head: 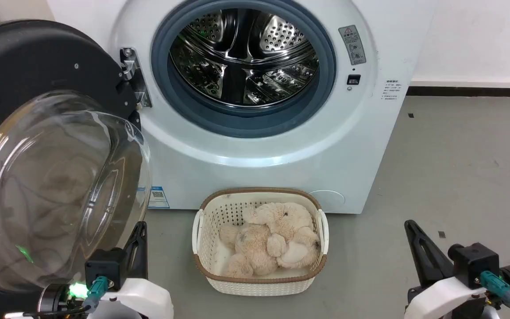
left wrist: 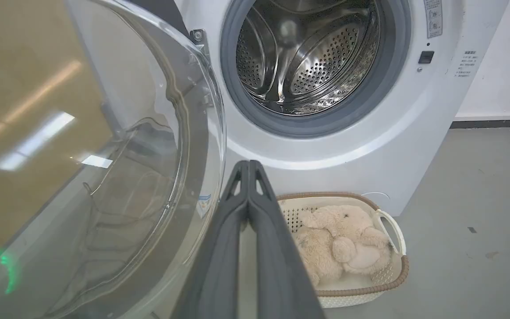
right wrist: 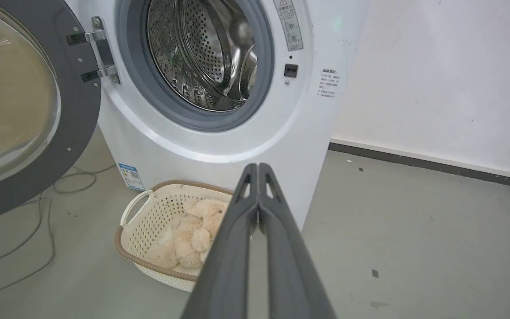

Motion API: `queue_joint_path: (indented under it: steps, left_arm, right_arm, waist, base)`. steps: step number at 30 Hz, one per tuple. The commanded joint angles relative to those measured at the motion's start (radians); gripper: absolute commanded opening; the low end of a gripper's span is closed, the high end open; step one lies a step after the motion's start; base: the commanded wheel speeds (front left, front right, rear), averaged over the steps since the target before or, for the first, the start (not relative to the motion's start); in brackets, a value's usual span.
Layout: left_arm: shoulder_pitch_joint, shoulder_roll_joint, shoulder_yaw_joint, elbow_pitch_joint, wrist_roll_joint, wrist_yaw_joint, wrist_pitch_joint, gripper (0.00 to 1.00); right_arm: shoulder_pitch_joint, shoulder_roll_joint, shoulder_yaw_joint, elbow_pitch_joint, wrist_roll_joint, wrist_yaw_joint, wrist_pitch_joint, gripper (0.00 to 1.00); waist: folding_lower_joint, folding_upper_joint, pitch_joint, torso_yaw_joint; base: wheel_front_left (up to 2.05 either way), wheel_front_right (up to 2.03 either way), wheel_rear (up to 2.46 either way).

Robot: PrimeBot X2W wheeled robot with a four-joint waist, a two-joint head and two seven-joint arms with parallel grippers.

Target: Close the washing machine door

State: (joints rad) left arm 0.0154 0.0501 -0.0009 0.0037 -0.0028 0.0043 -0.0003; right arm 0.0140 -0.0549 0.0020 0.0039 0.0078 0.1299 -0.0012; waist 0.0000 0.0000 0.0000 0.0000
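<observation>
Washing machine door [head: 56,186] is hanging wide open, swung out on its hinge [head: 133,75] at the left side of the washing machine [head: 281,150]. Its glass bowl is bulging toward the robot, with the black rim showing behind it. The round opening is sitting fully exposed, the steel drum [head: 244,53] ringed by the grey gasket [head: 246,122]. Left gripper [left wrist: 248,165] is sitting low by the door's lower right edge, fingers clenched tip to tip on nothing and pointing up and forward at the machine front under the opening. In the head view those fingers are standing just beside the bowl's lower rim; can't tell if they're touching it. A green light [head: 78,290] is glowing on the left wrist. Right gripper [right wrist: 258,167] is sitting low on the other side, well apart from door and machine. Its fingers are also pressed together on nothing and are angling up toward the machine's lower right front corner. A basket [head: 259,283] is sitting on the floor [head: 458,177] right up against the machine's bottom front edge, between the two grippers, with a plush toy [head: 272,239] lying in it. A blue sticker [head: 158,197] is showing low on the machine front, beside the bowl's edge. Cables [right wrist: 38,221] are trailing across the floor below the door.
</observation>
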Motion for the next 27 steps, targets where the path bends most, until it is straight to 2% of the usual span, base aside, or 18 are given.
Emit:
queue_joint_path:
  steps: [1, 11, 12, 27]
  left_arm:
    - [-0.015, 0.0, 0.001, -0.004, 0.003, -0.004, 0.0, 0.0]
    - [-0.015, 0.0, 0.001, -0.004, 0.003, -0.004, 0.0, 0.0]
    - [0.0, 0.0, 0.0, 0.0, 0.0, 0.0, 0.0, 1.0]
    - [-0.003, 0.0, -0.014, 0.007, -0.012, 0.012, -0.024, 1.0]
  right_arm:
    - [-0.014, 0.005, -0.002, -0.004, -0.008, 0.001, 0.001, 0.0]
    - [-0.014, 0.005, -0.002, -0.004, -0.008, 0.001, 0.001, 0.0]
    - [0.0, 0.0, 0.0, 0.0, 0.001, 0.0, 0.0, 1.0]
    - [0.004, 0.0, -0.003, -0.001, 0.022, 0.0, -0.023, 1.0]
  waist:
    - [0.0, 0.0, 0.0, 0.0]
    - [0.0, 0.0, 0.0, 0.0]
    - [0.0, 0.0, 0.0, 0.0]
    - [0.0, 0.0, 0.0, 0.002]
  base:
    - [0.0, 0.0, 0.0]
    - [0.0, 0.0, 0.0]
    - [0.0, 0.0, 0.0]
    - [0.0, 0.0, 0.0]
